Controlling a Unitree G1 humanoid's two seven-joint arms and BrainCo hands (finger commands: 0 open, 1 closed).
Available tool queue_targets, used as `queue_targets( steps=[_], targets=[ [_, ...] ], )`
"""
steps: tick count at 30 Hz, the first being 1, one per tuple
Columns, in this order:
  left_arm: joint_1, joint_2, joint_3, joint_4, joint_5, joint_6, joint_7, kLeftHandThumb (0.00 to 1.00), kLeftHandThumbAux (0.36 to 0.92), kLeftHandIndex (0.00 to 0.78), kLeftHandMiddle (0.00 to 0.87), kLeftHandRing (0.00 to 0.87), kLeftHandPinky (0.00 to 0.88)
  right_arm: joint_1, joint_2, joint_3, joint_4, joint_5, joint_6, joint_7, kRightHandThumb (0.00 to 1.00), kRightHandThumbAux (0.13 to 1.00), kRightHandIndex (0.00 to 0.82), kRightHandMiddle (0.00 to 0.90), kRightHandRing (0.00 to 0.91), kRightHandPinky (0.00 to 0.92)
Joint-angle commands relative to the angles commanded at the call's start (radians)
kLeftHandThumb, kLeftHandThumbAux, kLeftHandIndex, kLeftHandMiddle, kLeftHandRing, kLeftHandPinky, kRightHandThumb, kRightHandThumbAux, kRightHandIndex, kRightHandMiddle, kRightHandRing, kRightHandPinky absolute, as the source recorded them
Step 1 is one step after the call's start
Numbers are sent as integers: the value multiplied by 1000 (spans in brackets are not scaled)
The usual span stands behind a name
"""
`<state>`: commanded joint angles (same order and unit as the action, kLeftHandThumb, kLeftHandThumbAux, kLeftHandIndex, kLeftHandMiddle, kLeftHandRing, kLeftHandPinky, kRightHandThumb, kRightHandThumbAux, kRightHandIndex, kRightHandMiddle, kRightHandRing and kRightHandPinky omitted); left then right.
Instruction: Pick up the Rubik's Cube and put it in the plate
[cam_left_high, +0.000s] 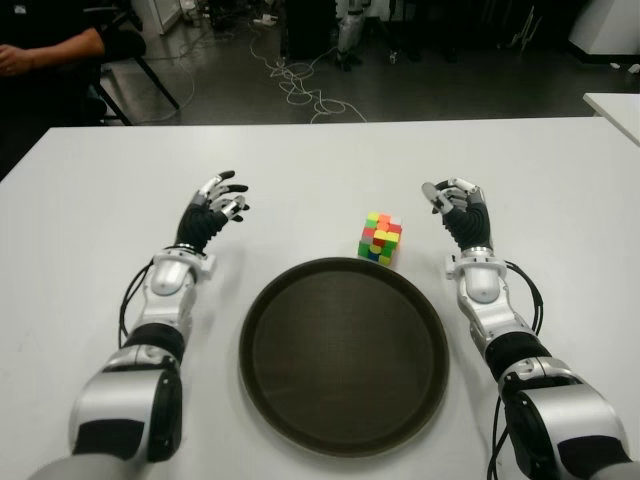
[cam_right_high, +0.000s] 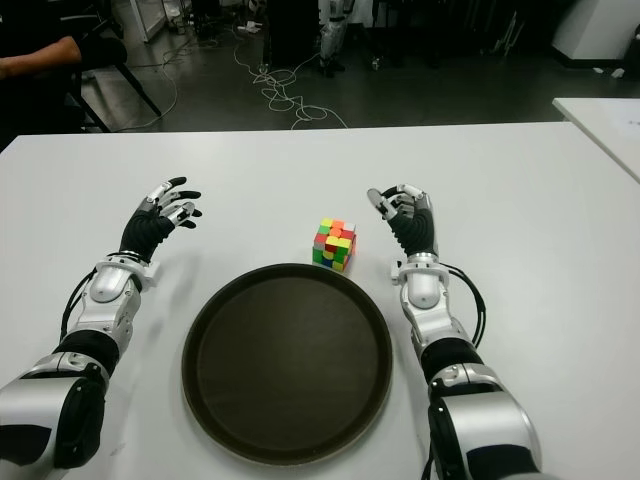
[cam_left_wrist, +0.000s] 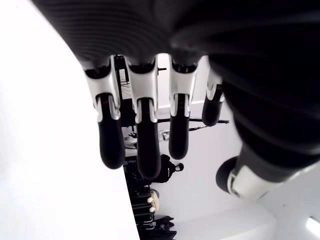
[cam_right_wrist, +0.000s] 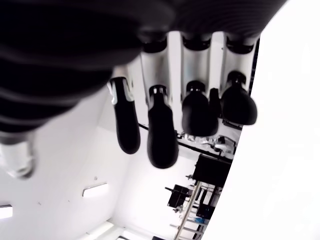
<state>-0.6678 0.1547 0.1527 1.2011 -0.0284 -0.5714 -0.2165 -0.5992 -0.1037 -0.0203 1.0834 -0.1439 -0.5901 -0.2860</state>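
Left eye view: left hand (cam_left_high: 216, 207) over white worktop (cam_left_high: 100, 200), at 10 o'clock from the plate, fingers relaxed, holding nothing. Dark round plate (cam_left_high: 343, 440) sits centre-front. Rubik's Cube (cam_left_high: 381, 238) on worktop just off plate rim at 1 o'clock. Right hand (cam_left_high: 457, 206) near cube at its 3 o'clock, fingers curled nearly closed, empty.

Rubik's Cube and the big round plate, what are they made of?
The Rubik's Cube looks like hard plastic: flat, bright squares in green, yellow, red and orange. The plate is dark brown with a raised rim and a dull, slightly grainy look, so probably plastic, though metal cannot be ruled out. Both sit on the smooth white table, cube just beyond the rim.
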Motion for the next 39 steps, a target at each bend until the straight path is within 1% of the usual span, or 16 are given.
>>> queue_targets(
  steps=[5, 12, 18, 22, 27, 30, 32, 33, 35, 36, 37, 39],
  targets=[
    [0, 0, 1, -1, -3, 4, -7, 462, 646, 146, 280, 371, 432, -1, 0, -2, 7, 5, -17, 12, 0, 385, 477, 726, 781, 795],
    [0, 0, 2, -2, -5, 11, -9, 496, 650, 154, 278, 363, 428, 0, 3, -8, 11, 10, -32, 21, 0, 394, 487, 734, 787, 800],
    [-1, 1, 2, -1, -6, 16, -12, 504, 648, 148, 273, 360, 416, 0, 4, -10, 12, 8, -34, 19, 0, 380, 475, 732, 786, 799],
    [-1, 2, 2, -1, -5, 18, -13, 489, 650, 148, 276, 362, 410, 0, 6, -10, 10, 3, -33, 11, 0, 391, 481, 739, 792, 805],
    [-2, 1, 3, -2, -6, 19, -13, 502, 650, 148, 276, 377, 418, 0, 5, -9, 9, -3, -33, 3, 0, 409, 466, 740, 793, 806],
    [-1, 1, 3, -1, -5, 14, -10, 510, 650, 148, 279, 375, 418, -5, -1, 1, 12, -22, -33, -16, 0, 438, 462, 732, 788, 805],
    [0, 0, 3, -2, -4, 11, -8, 503, 655, 148, 281, 380, 418, -11, -8, 7, 23, -35, -32, -31, 0, 456, 428, 647, 714, 727],
    [0, 0, 3, -2, -4, 10, -8, 494, 655, 147, 282, 382, 418, -13, -10, 9, 28, -39, -33, -36, 0, 457, 406, 593, 658, 673],
    [0, 0, 3, -2, -4, 9, -7, 486, 656, 146, 282, 383, 417, -14, -12, 11, 33, -43, -35, -42, 0, 457, 386, 545, 609, 626],
    [1, -1, 3, -2, -5, 10, -7, 484, 656, 146, 282, 383, 417, -15, -12, 15, 34, -49, -35, -50, 0, 458, 382, 535, 599, 616],
    [1, -1, 4, -3, -5, 10, -7, 474, 654, 146, 281, 379, 417, -15, -13, 18, 35, -54, -36, -56, 0, 461, 340, 470, 533, 550],
    [2, -1, 4, -5, -6, 11, -6, 463, 650, 146, 279, 374, 418, -16, -14, 25, 35, -68, -34, -71, 0, 469, 291, 397, 460, 482]
  ],
)
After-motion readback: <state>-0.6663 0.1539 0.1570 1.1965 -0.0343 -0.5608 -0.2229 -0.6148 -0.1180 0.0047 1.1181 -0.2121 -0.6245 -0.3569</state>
